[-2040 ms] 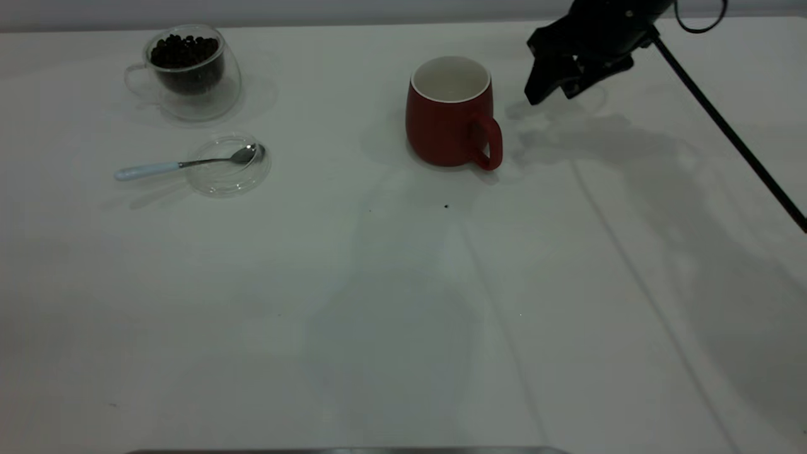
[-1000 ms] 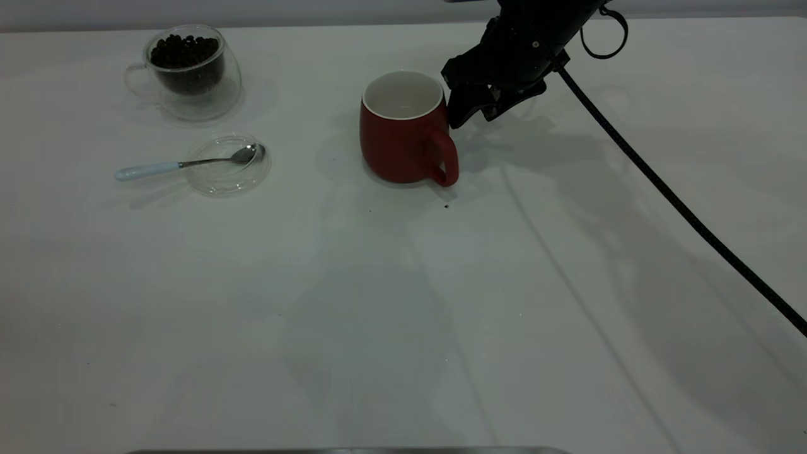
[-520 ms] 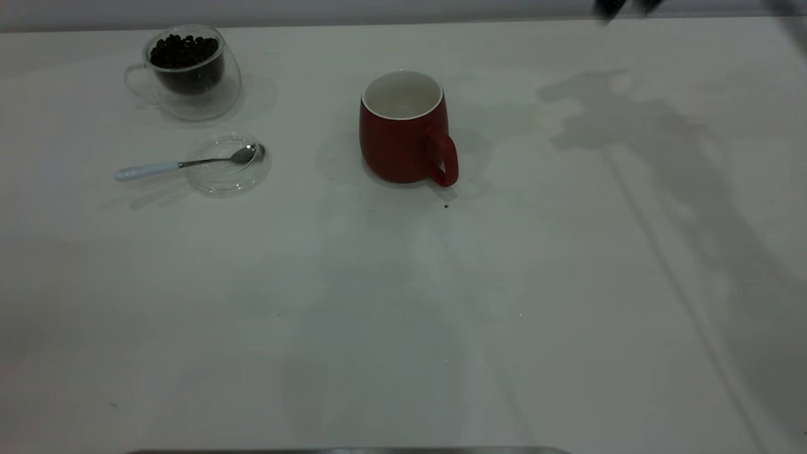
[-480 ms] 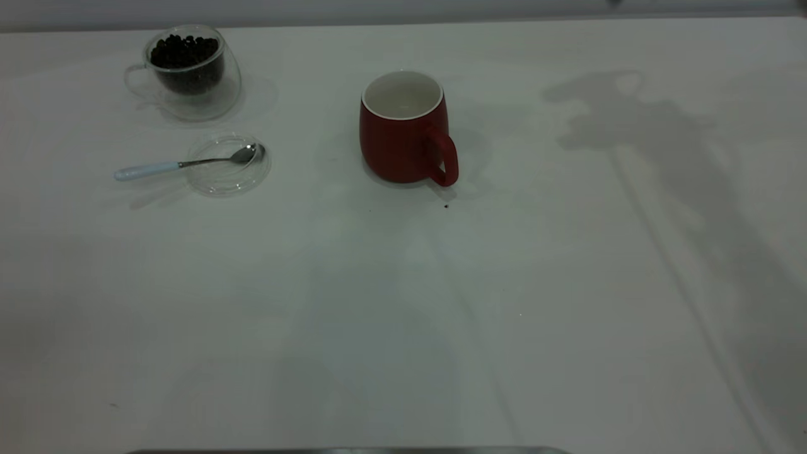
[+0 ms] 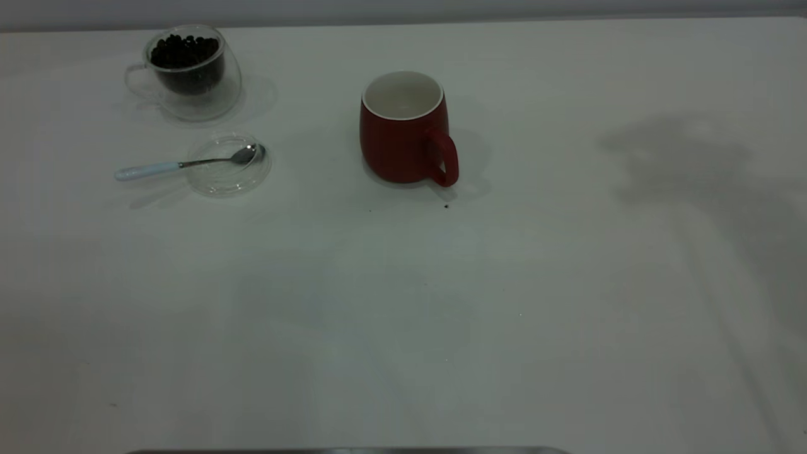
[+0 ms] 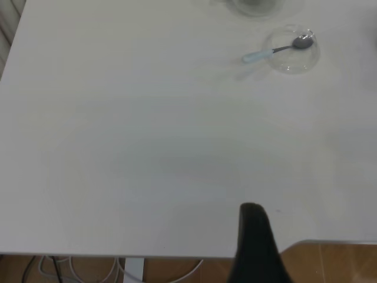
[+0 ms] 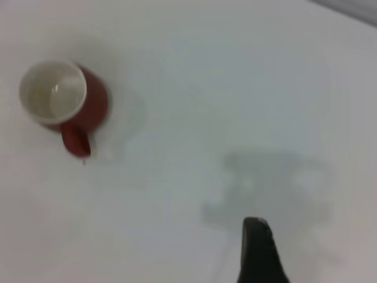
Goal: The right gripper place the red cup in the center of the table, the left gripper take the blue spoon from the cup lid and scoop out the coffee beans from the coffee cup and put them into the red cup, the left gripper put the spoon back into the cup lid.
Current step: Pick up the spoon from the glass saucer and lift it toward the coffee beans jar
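Since two seconds ago the red cup point(image 5: 403, 129) has shifted toward the worktop point(image 5: 403, 302) centre, and the right tool point(image 7: 259, 250) has withdrawn from the exterior view. Only one dark finger of each tool is showing, so how far either is open cannot be told; neither is holding anything visible. The left tool point(image 6: 254, 244) is hanging over the worktop's near edge. Left of the red cup, the coffee cup point(image 5: 186, 72) is holding the coffee beans point(image 5: 184, 52). Just in front of it, the cup lid point(image 5: 228, 165) is carrying the blue spoon point(image 5: 183, 164).
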Robot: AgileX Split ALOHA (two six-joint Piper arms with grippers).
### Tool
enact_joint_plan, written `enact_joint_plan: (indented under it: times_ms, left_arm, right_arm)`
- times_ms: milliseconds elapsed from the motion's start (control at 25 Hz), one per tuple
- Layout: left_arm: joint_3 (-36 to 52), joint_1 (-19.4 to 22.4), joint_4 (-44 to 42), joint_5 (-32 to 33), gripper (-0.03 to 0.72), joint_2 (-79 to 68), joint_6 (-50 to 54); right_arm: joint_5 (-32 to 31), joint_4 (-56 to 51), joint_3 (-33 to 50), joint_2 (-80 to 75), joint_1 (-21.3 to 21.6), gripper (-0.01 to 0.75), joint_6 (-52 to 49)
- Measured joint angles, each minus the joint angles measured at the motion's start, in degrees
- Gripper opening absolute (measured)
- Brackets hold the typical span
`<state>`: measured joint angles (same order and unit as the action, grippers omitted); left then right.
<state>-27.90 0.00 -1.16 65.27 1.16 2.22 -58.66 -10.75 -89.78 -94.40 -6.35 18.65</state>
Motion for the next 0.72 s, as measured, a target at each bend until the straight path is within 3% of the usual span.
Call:
enact_joint_plan:
  times_ms: [280,720]
  left_arm:
    - [0.0,0.0,0.0,0.0,0.564,0.0,0.1]
    - [0.0,0.0,0.0,0.0,0.564,0.0,0.1]
  right_arm:
    - [3.9,1.0,23.8,24.6,0.3,0.521,-1.4]
    - [-2.7,6.9,53.9,49.3,0.4,0.521,-7.1]
